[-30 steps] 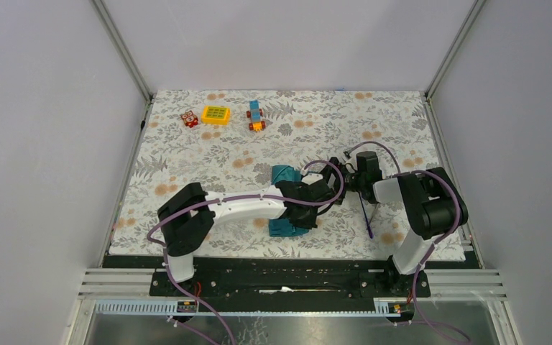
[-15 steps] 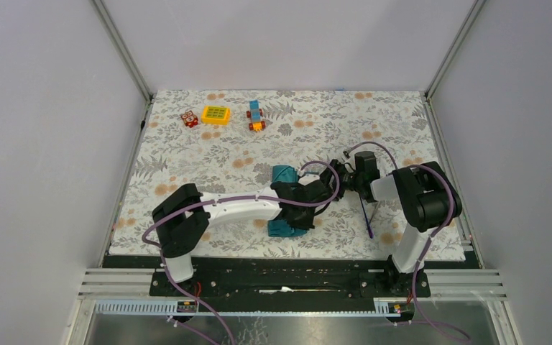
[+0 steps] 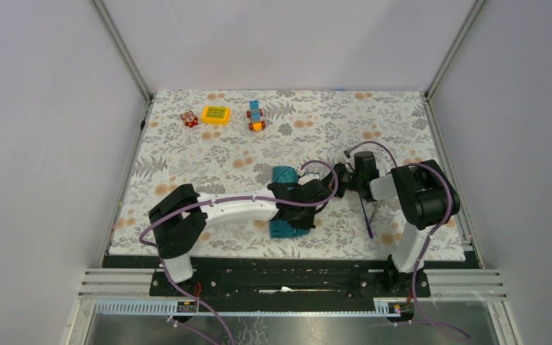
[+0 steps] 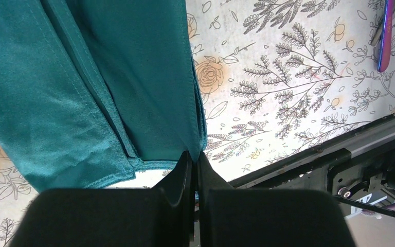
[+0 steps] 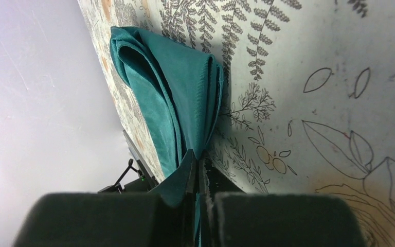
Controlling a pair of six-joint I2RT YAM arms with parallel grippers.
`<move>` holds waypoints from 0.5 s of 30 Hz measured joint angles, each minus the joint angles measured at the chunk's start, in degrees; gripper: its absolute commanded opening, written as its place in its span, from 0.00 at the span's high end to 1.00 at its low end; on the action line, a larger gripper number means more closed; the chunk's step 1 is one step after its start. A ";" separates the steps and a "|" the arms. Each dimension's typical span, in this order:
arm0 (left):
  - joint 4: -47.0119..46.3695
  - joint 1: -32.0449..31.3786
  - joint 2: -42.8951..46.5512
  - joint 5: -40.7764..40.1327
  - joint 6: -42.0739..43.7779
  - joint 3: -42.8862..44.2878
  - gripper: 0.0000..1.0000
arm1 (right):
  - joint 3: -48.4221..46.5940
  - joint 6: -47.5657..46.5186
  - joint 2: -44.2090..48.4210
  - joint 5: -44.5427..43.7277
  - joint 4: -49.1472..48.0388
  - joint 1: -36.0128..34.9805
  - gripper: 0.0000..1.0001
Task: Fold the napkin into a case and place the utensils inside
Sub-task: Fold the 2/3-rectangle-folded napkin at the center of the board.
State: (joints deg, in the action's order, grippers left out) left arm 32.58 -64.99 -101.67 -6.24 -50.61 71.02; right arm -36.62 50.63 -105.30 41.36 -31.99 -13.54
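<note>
Teal napkin (image 3: 283,175), folded into a strip running near to far at mid-table, has its edge pinched by the closed left gripper (image 4: 194,157) and the closed right gripper (image 5: 197,159). Purple-handled utensil (image 3: 366,219) lies roughly parallel on its right, nearer the right arm.

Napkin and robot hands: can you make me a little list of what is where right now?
napkin: teal, folded, lying on the flowered table
left gripper: shut, pinching a napkin edge
right gripper: shut, pinching a napkin edge
purple utensil: flat on the table, right of the napkin, not inside it
toys: three, at the far left of the table, away from both arms
</note>
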 measured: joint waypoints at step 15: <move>-10.47 1.01 -3.04 9.51 0.04 -4.11 0.47 | -3.23 -6.14 0.48 -4.17 8.26 -0.13 1.00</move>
State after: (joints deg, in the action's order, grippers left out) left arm 22.11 -63.99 -104.71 3.27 -50.57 66.92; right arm -39.86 44.49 -104.81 37.19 -23.73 -13.67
